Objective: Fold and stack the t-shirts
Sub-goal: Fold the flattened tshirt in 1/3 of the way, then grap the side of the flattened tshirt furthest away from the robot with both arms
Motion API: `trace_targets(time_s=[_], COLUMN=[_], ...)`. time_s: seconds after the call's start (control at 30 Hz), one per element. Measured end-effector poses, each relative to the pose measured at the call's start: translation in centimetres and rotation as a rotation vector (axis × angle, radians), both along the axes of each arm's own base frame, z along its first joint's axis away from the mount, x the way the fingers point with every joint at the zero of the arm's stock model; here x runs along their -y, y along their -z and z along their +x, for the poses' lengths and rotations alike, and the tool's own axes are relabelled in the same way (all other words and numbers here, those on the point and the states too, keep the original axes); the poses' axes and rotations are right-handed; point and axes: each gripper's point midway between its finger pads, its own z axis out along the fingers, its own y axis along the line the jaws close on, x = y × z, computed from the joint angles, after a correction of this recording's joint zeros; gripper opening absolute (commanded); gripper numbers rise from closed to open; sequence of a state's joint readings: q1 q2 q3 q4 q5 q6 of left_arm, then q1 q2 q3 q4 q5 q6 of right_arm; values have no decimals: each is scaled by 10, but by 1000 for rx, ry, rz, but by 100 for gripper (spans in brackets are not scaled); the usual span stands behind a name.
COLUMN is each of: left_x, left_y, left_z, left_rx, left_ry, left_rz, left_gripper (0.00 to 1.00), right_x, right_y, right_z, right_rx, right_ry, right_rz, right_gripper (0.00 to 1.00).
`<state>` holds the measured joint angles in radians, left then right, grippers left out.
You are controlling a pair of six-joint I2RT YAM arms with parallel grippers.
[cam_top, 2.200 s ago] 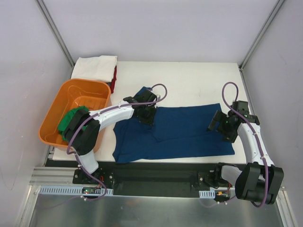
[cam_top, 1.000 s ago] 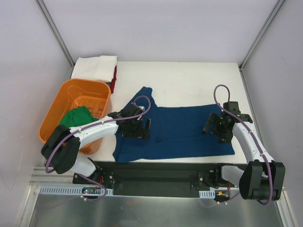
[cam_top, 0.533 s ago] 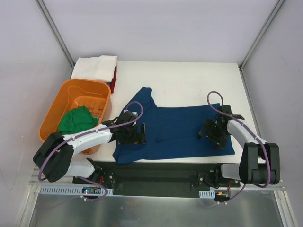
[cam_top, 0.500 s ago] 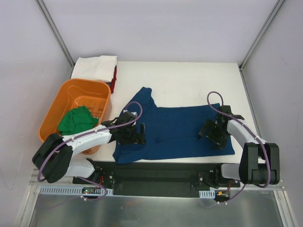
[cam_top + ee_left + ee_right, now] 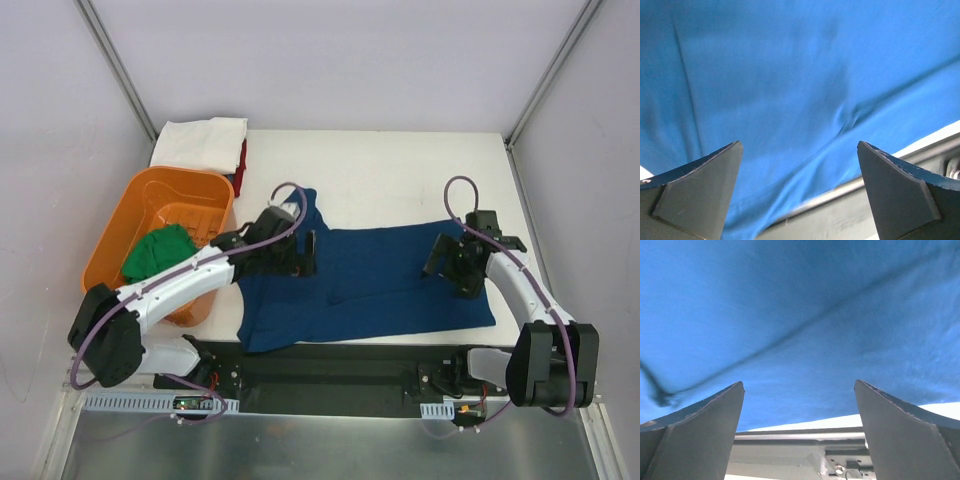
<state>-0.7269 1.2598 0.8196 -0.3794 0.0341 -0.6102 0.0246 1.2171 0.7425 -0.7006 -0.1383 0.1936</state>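
A navy shirt [image 5: 390, 285] lies spread flat for folding. The left gripper [image 5: 308, 254] and right gripper [image 5: 437, 262] hover above its ends, jaws wide apart, holding nothing.

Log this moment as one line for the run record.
navy shirt: laid out on table | left gripper: open over its left end | right gripper: open over its right end | green shirt: in orange tub

White tabletop [image 5: 400, 170]: blue shirt [image 5: 380, 280] spread flat along the near edge, folded white shirt [image 5: 200, 143] far-left with a red one [image 5: 242, 160] touching its right side, orange tub [image 5: 165, 205] at the left edge.
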Motion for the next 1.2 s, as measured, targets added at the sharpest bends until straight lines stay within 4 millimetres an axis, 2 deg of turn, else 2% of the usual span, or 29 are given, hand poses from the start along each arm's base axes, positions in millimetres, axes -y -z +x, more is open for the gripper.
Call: trace_targets(time_s=[0.13, 0.23, 0.3, 0.37, 0.4, 0.43, 0.53, 0.6, 0.67, 0.83, 0.97, 1.17, 1.2], left_x=[22, 24, 18, 9, 5, 1, -9, -10, -10, -7, -7, -9, -8], left_y=[-50, -62, -60, -51, -46, -39, -16, 0, 14, 41, 48, 53, 53], left_z=[74, 136, 178, 220, 239, 256, 294, 308, 319, 321, 320, 334, 336], left_rx=[171, 223, 231, 228, 227, 222, 196, 173, 147, 86, 67, 89, 91], left_ry=[-14, -53, -88, -122, -134, -145, -156, -151, -135, -100, -89, -109, -110], left_rz=[13, 44, 69, 94, 102, 111, 139, 156, 161, 171, 184, 207, 208], left_gripper=[99, 99, 99, 93, 84, 81, 63, 57, 57, 62, 61, 60, 56], right_x=[2, 6, 10, 12, 14, 15, 19, 20, 20, 21, 20, 22, 23], right_y=[-24, -30, -29, -29, -28, -28, -27, -25, -23, -14, -9, -9, -9], right_z=[21, 24, 23, 22, 21, 20, 18, 18, 19, 19, 18, 18, 18], right_rx=[91, 114, 109, 103, 100, 97, 89, 80, 64, 20, 0, 0, 0], right_ry=[-17, -14, -11, -10, -9, -9, -8, -9, -12, -16, -18, -17, -16], right_rz=[-13, -39, -58, -72, -81, -89, -107, -113, -116, -120, -119, -126, -132], right_gripper=[97, 97, 97, 97, 97, 97, 97, 97, 97, 97, 97, 97, 97])
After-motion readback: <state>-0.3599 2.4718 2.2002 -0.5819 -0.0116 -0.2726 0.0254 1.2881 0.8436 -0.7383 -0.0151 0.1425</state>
